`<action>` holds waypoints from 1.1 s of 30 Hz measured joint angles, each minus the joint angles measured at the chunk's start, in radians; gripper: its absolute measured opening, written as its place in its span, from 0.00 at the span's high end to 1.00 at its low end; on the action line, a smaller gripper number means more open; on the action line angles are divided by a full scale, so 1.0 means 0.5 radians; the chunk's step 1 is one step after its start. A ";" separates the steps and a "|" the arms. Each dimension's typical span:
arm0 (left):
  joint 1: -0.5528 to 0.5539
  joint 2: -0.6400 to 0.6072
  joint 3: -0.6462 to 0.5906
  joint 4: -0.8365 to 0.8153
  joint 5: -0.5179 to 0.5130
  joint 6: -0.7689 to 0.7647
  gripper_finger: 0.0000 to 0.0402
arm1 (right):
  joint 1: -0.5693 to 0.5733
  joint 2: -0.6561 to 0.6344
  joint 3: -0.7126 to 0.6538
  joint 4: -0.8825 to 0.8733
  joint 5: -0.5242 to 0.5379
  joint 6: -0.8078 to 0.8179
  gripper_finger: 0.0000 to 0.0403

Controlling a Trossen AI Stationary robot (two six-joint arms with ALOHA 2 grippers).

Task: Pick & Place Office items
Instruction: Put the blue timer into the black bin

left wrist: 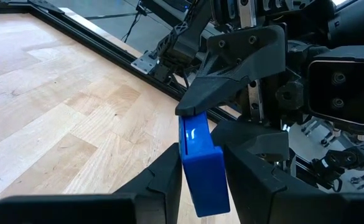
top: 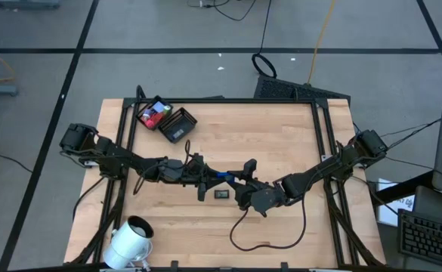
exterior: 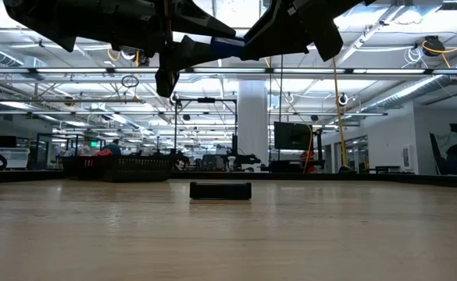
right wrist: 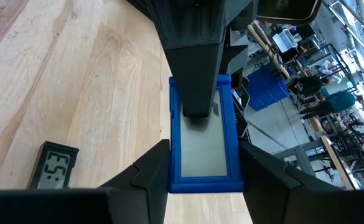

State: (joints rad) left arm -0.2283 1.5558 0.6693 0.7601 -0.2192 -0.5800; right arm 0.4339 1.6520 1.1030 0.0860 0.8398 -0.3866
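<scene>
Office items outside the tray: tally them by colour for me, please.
Blue: 1, the blue-framed display gripped by both the left claw and the right claw.
Black: 1, the small digital clock lying on the table.
Total: 2.

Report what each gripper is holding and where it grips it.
Both hold the same blue flat item above the table. The left gripper pinches one end across its flat faces; the right gripper clamps the opposite end by its side edges.

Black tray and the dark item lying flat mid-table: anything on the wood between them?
Bare wood on the table itself. In the high view, only the left arm reaches above the stretch from the black tray to the dark item.
</scene>
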 joint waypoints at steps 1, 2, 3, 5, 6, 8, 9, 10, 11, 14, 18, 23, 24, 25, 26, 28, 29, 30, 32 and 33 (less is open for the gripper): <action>0.000 0.000 0.000 0.000 0.000 0.000 0.71 | 0.000 0.000 0.000 0.000 0.000 0.000 0.63; 0.000 0.000 0.000 0.000 0.000 0.000 0.71 | 0.000 0.000 0.000 0.000 0.000 0.000 0.62; 0.000 0.000 0.000 0.000 0.000 0.000 0.71 | -0.001 0.000 0.000 0.000 0.000 0.000 0.62; 0.000 0.000 0.000 0.000 -0.002 0.002 0.73 | -0.001 0.000 0.001 0.000 -0.001 0.000 0.61; 0.000 0.000 0.000 0.000 -0.003 0.001 0.74 | -0.001 0.000 0.000 0.000 0.000 0.000 0.62; 0.000 0.000 -0.001 -0.001 -0.010 -0.008 0.80 | -0.001 -0.001 0.000 -0.002 0.002 -0.008 0.63; 0.001 0.000 -0.001 -0.001 -0.018 -0.008 0.82 | -0.001 -0.001 0.000 -0.004 0.007 -0.017 0.63; 0.002 0.000 -0.001 -0.001 -0.020 -0.008 0.84 | -0.001 -0.001 0.000 -0.007 0.013 -0.024 0.63; 0.004 0.000 -0.001 -0.002 -0.020 -0.006 0.85 | -0.001 -0.001 0.000 -0.008 0.014 -0.025 0.63; 0.022 0.000 -0.002 -0.007 -0.003 0.003 0.85 | -0.001 -0.001 0.000 -0.004 0.013 0.070 0.59; 0.037 0.000 -0.004 0.001 0.009 0.044 0.84 | -0.004 -0.016 0.002 0.002 -0.007 0.380 0.47; 0.036 -0.002 -0.003 0.011 -0.022 0.199 0.84 | 0.005 -0.108 0.001 -0.026 -0.024 0.573 0.35; 0.036 -0.002 -0.003 0.012 -0.041 0.245 0.85 | 0.013 -0.138 0.001 -0.053 -0.049 0.602 0.33; 0.037 -0.002 -0.003 0.013 -0.058 0.292 0.86 | 0.024 -0.172 0.001 -0.091 -0.091 0.635 0.31; 0.037 -0.002 -0.003 0.008 -0.083 0.327 0.86 | 0.034 -0.204 0.001 -0.127 -0.127 0.667 0.30; 0.037 -0.002 -0.003 -0.014 -0.130 0.388 0.86 | 0.057 -0.268 0.001 -0.194 -0.177 0.731 0.29; 0.037 -0.015 -0.003 -0.040 -0.152 0.413 0.86 | 0.075 -0.301 0.001 -0.230 -0.175 0.756 0.29; 0.037 -0.040 -0.003 -0.088 -0.174 0.442 0.86 | 0.092 -0.330 0.000 -0.262 -0.169 0.776 0.29; 0.037 -0.105 -0.001 -0.176 -0.228 0.495 0.86 | 0.124 -0.379 -0.027 -0.259 -0.167 0.803 0.30; 0.037 -0.152 -0.003 -0.249 -0.265 0.528 0.86 | 0.142 -0.404 -0.055 -0.249 -0.167 0.804 0.30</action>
State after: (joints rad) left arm -0.2096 1.4801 0.6678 0.6353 -0.3519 -0.3162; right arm 0.5050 1.4500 1.0757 -0.0384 0.7561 0.0154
